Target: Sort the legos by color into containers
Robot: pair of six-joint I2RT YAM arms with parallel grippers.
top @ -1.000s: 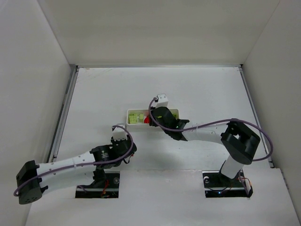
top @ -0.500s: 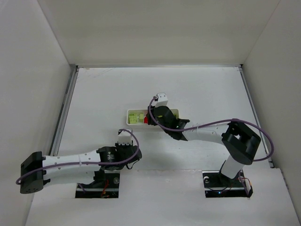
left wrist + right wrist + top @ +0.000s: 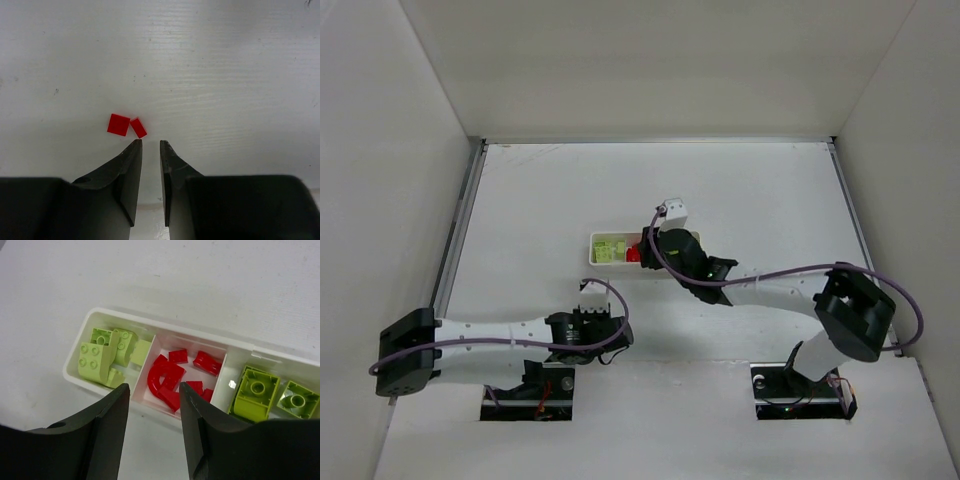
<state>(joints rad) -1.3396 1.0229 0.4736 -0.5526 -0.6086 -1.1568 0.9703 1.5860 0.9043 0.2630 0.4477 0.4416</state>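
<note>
The left claw [image 3: 150, 142] is now sitting lower on the table and closer to the arm bases than a second ago, the left arm having stretched out flatter and swung toward the middle. Its fingers are standing only a narrow slit apart and are gripping nothing. Two loose red bricks, a square one [image 3: 118, 124] and a smaller one [image 3: 138, 127] touching its corner, are lying on the bare table [image 3: 225, 75] just ahead of the left fingertip.

The right claw [image 3: 154, 386] is hanging spread and empty above the white tray [image 3: 150, 322], having drifted slightly to the right over it. The tray's left compartment is holding yellow-green bricks [image 3: 102, 357], the middle one red bricks [image 3: 167, 377], and the right one more yellow-green bricks [image 3: 257, 392].

Judging by this, the sorting is nearing its end. The left arm seems to be lining up on the two red strays, which belong in the middle compartment, and the slit probably needs widening before either brick can be pinched
</note>
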